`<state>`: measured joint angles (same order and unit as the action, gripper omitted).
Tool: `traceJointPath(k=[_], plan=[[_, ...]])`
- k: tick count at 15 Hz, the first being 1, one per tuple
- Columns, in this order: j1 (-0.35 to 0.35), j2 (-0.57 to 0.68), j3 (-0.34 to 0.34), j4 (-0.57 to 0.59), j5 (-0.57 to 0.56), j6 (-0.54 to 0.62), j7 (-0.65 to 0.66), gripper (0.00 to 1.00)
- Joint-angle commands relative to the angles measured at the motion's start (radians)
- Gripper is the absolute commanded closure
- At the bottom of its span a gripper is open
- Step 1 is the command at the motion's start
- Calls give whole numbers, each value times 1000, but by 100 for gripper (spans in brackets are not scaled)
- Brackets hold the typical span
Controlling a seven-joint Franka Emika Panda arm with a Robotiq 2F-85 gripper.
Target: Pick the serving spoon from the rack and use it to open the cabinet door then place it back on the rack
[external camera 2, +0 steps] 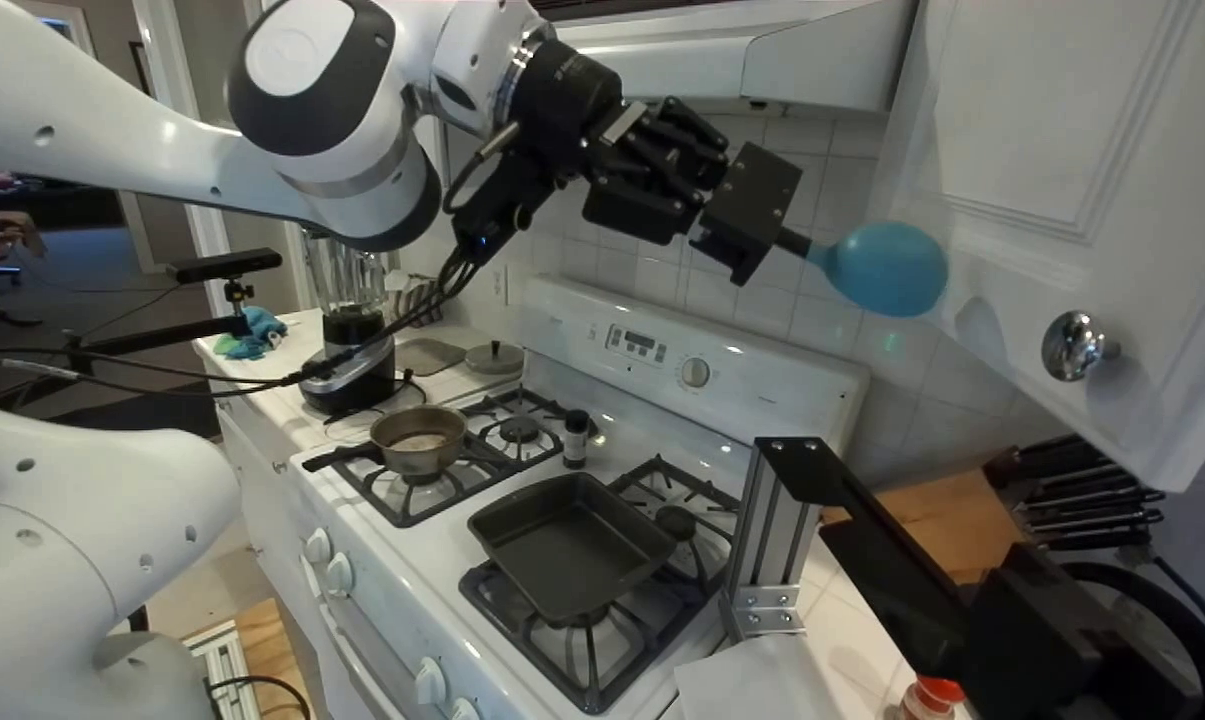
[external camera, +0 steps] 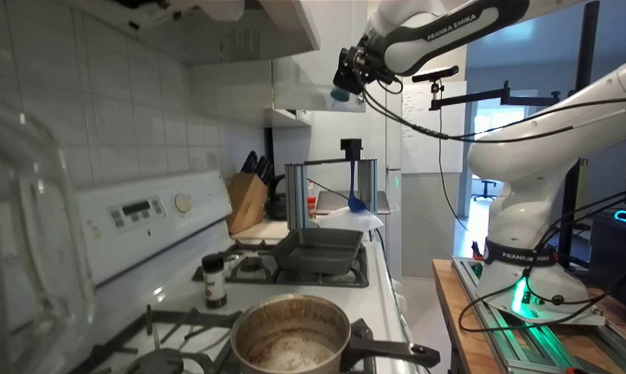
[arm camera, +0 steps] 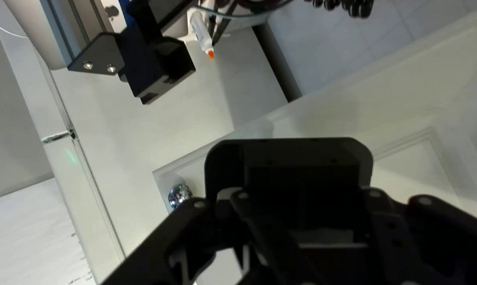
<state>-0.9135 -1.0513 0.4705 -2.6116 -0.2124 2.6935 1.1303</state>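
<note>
tool point(external camera 2: 710, 190): 1 | teal serving spoon point(external camera 2: 887, 270): 1 | dark-blue utensil point(external camera: 355, 204): 1 | rack point(external camera: 295, 195): 1 | saucepan point(external camera 2: 420, 460): 1 | dark pan point(external camera 2: 572, 545): 1 | knobbed lid point(external camera 2: 490, 363): 1 | black-capped shaker point(external camera: 214, 283): 1 | red-capped jar point(external camera: 311, 206): 1 | knife block point(external camera: 246, 202): 1 | knives point(external camera 2: 1087, 490): several, exact number unclear | blender point(external camera 2: 354, 328): 1 | stove point(external camera 2: 437, 550): 1 | stove front knobs point(external camera 2: 429, 682): 4 in view | overhead cabinet door point(external camera 2: 1022, 200): 1 | chrome door knob point(external camera 2: 1068, 345): 1

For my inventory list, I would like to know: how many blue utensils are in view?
2: the light-blue spoon in the gripper, and a dark-blue utensil hanging from the rack. More may be hidden.
</note>
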Motion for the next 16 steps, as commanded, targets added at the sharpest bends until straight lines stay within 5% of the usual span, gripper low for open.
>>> traceJointPath(k=[1, 5, 16], plan=[[164, 71, -108, 34, 30, -139, -140, 78], [292, 151, -201, 76, 23, -287, -231, 78], [470, 386, -393, 265, 31, -537, -346, 78]])
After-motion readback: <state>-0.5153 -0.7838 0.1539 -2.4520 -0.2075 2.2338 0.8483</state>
